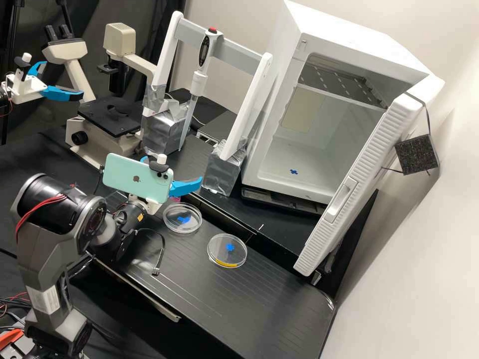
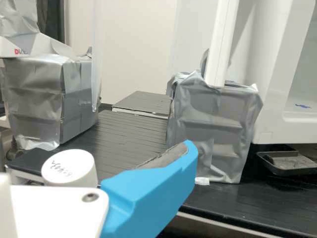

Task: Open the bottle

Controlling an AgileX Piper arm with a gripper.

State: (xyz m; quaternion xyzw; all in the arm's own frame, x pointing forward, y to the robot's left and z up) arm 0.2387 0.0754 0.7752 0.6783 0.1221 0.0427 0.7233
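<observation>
Hand [image 1: 185, 187]: smooth blue plastic, low sheen; grey lining [image 2: 163, 157], rough.
Phone [image 1: 127, 177], just beside the hand: glossy mint back.
Counter [image 1: 269, 299], under the hand: black, matt, finely grooved.
Dishes [image 1: 239, 250], near the hand: clear, smooth, glossy.
Wrapped blocks [image 2: 213, 126], beyond the hand: creased silver sheeting, shiny.
Cabinet [image 1: 269, 109], well beyond the hand: smooth white plastic, semi-gloss; shelf [image 1: 339, 85] metallic.

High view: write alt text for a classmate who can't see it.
Dark robot arm at a black bench, a pale green phone in front of its blue-fingered tool, near two clear round dishes. Behind stand a microscope, a white frame and an open white cabinet.
</observation>
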